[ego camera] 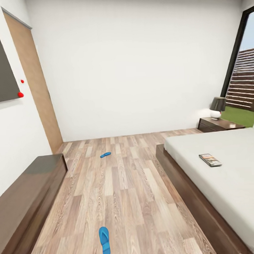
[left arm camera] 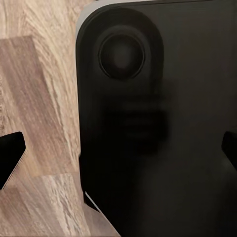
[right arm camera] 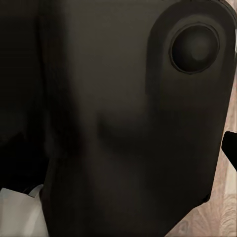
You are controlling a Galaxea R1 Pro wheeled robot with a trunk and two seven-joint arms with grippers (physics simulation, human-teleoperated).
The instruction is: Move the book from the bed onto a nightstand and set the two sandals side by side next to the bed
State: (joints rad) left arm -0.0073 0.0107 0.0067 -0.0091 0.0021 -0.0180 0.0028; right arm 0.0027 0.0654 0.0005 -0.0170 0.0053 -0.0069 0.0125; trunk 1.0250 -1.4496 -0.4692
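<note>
The book (ego camera: 210, 159), a small dark paperback, lies flat on the pale mattress of the bed (ego camera: 232, 174) at the right. One blue sandal (ego camera: 104, 241) rests on the wood floor close to me. A second sandal (ego camera: 105, 154) lies farther off, mid-room. The dark nightstand (ego camera: 219, 123) stands beyond the bed by the window. In the left wrist view, my left gripper (left arm camera: 118, 153) is open, its fingertips (left arm camera: 11, 157) wide apart in front of a black part of the robot's body. The right wrist view shows one fingertip (right arm camera: 231, 148) against the same black body.
A low dark wooden bench (ego camera: 26, 198) runs along the left wall. A lamp (ego camera: 217, 107) sits on the nightstand. A brown wood panel (ego camera: 34, 83) and a dark board (ego camera: 2, 69) hang on the left wall. Wood floor (ego camera: 122, 186) stretches between bench and bed.
</note>
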